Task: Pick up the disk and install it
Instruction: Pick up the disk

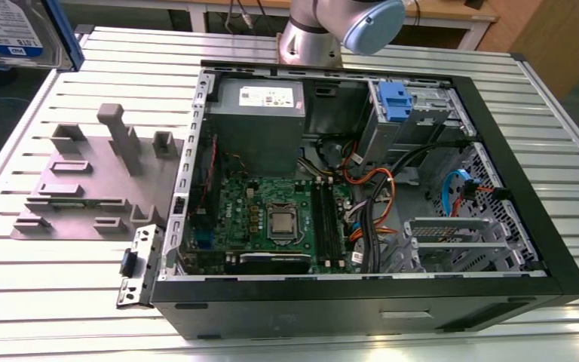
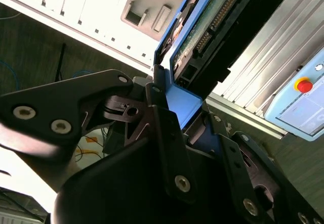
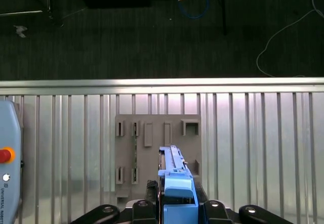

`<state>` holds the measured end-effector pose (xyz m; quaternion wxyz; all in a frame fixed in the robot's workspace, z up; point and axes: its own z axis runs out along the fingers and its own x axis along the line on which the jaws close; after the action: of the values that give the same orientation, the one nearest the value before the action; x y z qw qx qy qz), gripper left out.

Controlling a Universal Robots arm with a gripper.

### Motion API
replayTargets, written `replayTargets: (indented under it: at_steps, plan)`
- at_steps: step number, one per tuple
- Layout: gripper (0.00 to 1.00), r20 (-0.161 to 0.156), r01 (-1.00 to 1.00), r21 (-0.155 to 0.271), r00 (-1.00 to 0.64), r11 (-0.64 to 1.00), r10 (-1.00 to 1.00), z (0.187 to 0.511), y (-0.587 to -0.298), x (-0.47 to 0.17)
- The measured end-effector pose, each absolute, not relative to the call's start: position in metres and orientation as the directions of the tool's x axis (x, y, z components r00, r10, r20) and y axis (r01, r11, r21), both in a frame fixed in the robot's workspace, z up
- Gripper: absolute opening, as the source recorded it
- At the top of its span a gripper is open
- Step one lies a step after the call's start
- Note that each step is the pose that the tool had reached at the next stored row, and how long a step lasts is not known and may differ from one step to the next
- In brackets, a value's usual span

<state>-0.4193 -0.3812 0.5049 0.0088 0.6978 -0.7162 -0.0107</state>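
At upper left of the exterior view, 1 disk [image 1: 10,32] is held clear of the slatted table [image 1: 48,113]. In both wrist views the gripper [image 3: 174,199] is clamped on its blue carrier, w/ 1 grey fixture plate [image 3: 152,148] beyond. Ext. view adds 1 open PC case [image 1: 370,188] and the arm base [image 1: 315,38].

I hold the disk [image 2: 202,29] aloft in my tool [image 2: 183,105] by its blue carrier frame; one face carries a white-and-blue label, the other a green circuit board.
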Motion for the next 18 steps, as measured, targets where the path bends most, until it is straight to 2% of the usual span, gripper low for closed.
replayTargets:
  at_steps: [18]
  plan:
    - [0.36,-0.003,-0.999,0.027,-0.026,0.026,-1.0,0.5048,-0.3844,-0.4145]
